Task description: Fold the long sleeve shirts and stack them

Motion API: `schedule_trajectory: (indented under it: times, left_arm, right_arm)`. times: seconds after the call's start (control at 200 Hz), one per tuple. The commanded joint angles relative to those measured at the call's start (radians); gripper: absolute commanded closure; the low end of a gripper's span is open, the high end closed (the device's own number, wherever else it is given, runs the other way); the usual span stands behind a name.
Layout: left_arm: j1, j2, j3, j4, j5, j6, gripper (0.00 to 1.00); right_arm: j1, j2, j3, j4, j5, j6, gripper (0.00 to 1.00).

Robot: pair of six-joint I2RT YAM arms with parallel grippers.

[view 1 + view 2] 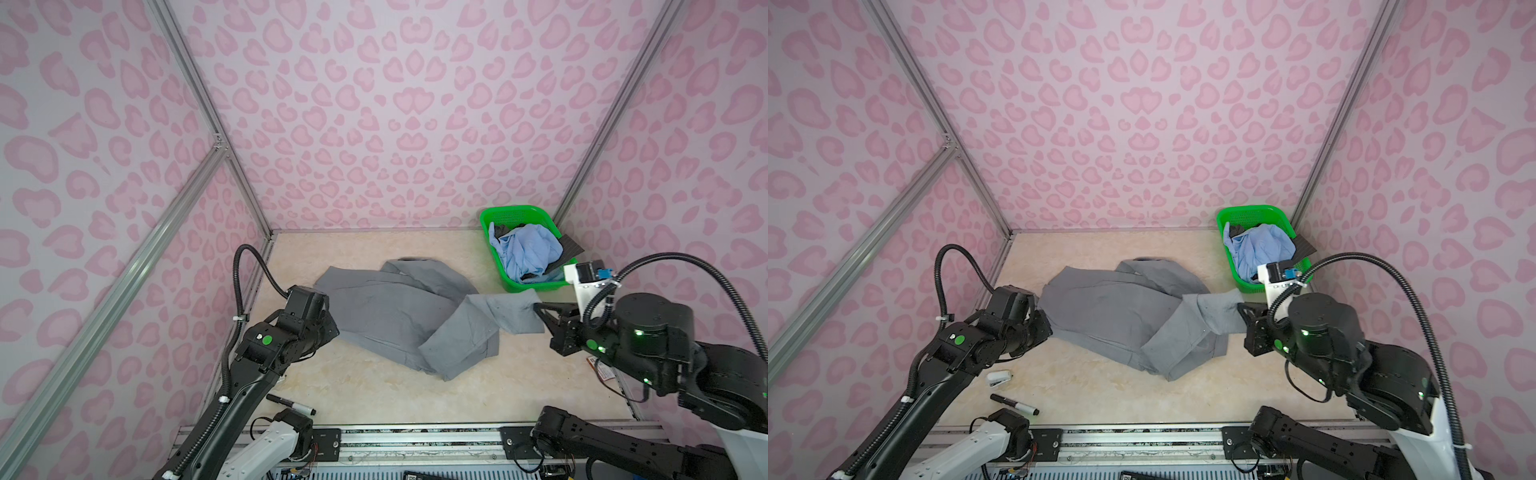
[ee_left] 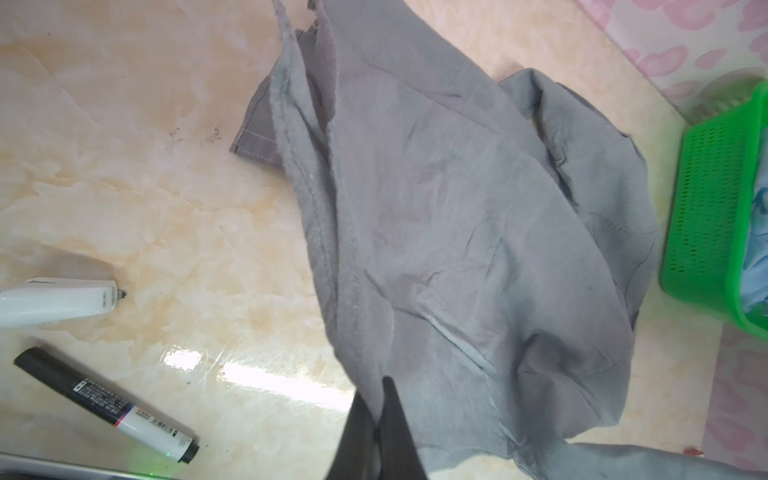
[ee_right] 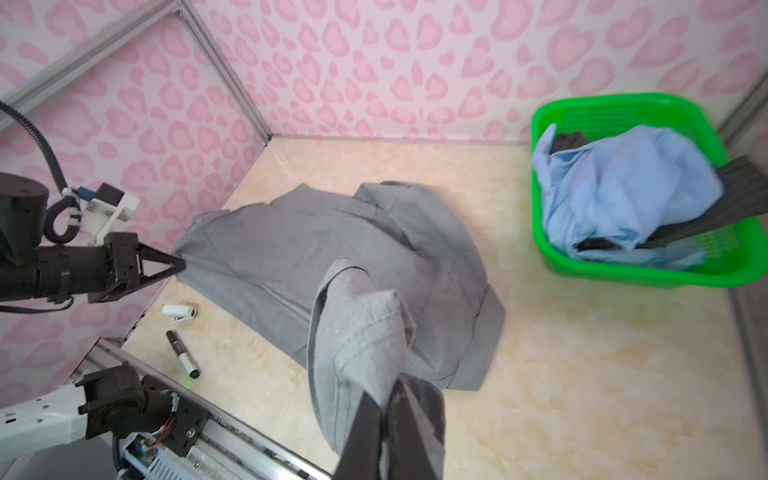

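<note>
Grey shirt (image 1: 386, 311) lies crumpled on the table (image 1: 374, 399), just beside the green basket (image 1: 511, 209). The right gripper (image 1: 537, 311) pinches its sleeve near the basket — the left gripper (image 3: 181, 266) pinches the shirt's edge on the side far from the basket. A blue shirt (image 1: 528, 249) sits in the basket.

A cream, marble-patterned table (image 1: 374, 395) is shown in both top views. A grey shirt (image 1: 386, 307) is laid crumpled on its middle, with one sleeve folded across the body. A green basket (image 1: 532, 286) is placed in the far right corner, just beside the shirt. A black marker (image 1: 291, 405) and a white stapler (image 1: 998, 378) are located near the front left edge, close together but apart.
</note>
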Motion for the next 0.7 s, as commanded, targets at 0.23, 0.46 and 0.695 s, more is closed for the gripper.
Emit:
schedule_trajectory:
  times: [0.23,0.46,0.695]
  left_arm:
    - [0.0,-0.107,0.059,-0.117,0.093,-0.062,0.97]
    - [0.001,-0.167,0.109,-0.179,0.121,-0.08,0.97]
    - [-0.001,-0.298,-0.116,-0.137,0.162,-0.15,0.98]
  right_arm:
    - [-0.001,0.147,0.543,-0.277,0.223,-0.143,1.0]
    - [0.001,0.194,0.695,-0.329,0.189,-0.158,1.0]
    - [0.017,0.064,0.388,-0.241,0.152,-0.091,1.0]
